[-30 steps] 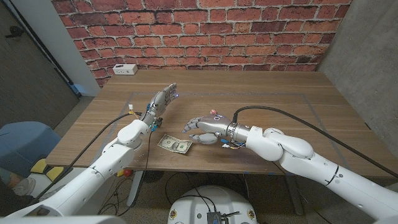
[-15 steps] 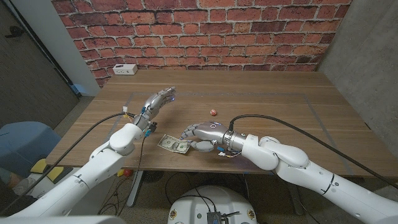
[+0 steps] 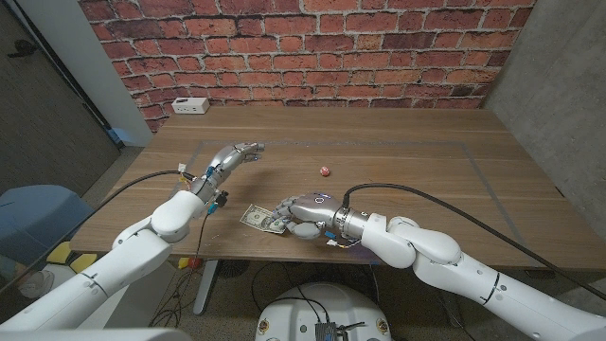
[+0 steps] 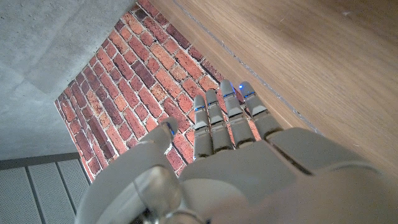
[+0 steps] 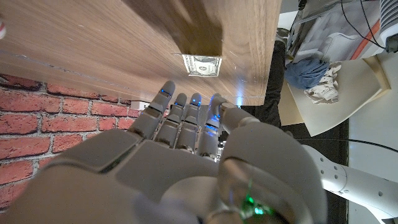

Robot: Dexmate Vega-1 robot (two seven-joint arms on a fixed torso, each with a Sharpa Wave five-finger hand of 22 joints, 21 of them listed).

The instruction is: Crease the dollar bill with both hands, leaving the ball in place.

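The dollar bill [image 3: 258, 218] lies near the table's front edge, left of the middle, and also shows in the right wrist view [image 5: 202, 63]. My right hand [image 3: 299, 216] hovers at the bill's right end with its fingers spread and nothing in them; in its wrist view the fingertips [image 5: 186, 102] reach toward the bill. A small red ball [image 3: 324, 171] sits on the table behind that hand, apart from it. My left hand [image 3: 233, 157] is off to the left and farther back, fingers partly bent and together [image 4: 227, 115], holding nothing.
A white box [image 3: 190, 105] stands at the table's back left corner. Thin tape lines [image 3: 398, 145] mark a rectangle on the wooden table [image 3: 426, 170]. The front edge runs just below the bill. A blue seat [image 3: 38, 213] is on the floor at left.
My right hand has come forward and left, from near the ball down to the bill's right end, uncovering the ball. My left hand has swung left. Bill and ball have not moved.
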